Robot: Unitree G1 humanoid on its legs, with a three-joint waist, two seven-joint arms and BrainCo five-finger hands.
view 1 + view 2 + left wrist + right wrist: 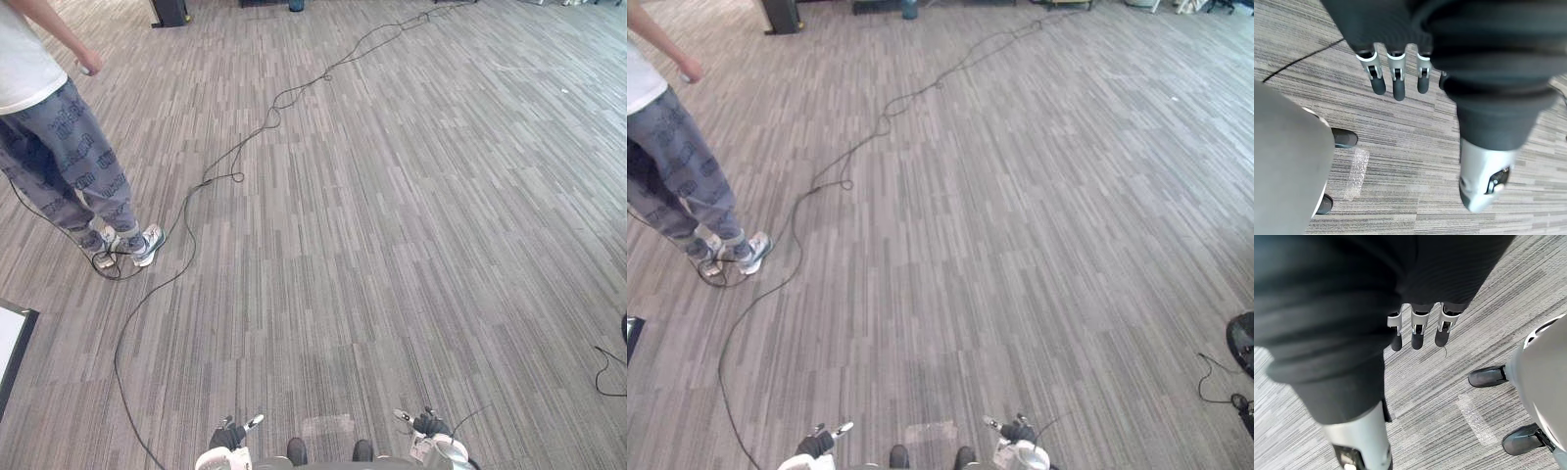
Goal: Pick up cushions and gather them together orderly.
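My left hand (231,435) hangs low at the near edge of the grey striped carpet (392,215). In the left wrist view its fingers (1395,78) are straight and point down at the floor with nothing in them. My right hand (423,423) hangs the same way on the other side. Its fingers (1418,330) are also straight and hold nothing, with carpet beneath them.
A person (69,147) in patterned trousers and pale shoes stands at the left. A white panel with a dark frame (12,343) lies at the left edge. A dark round object (1244,343) sits at the right edge, and a dark stand (168,12) is far back left.
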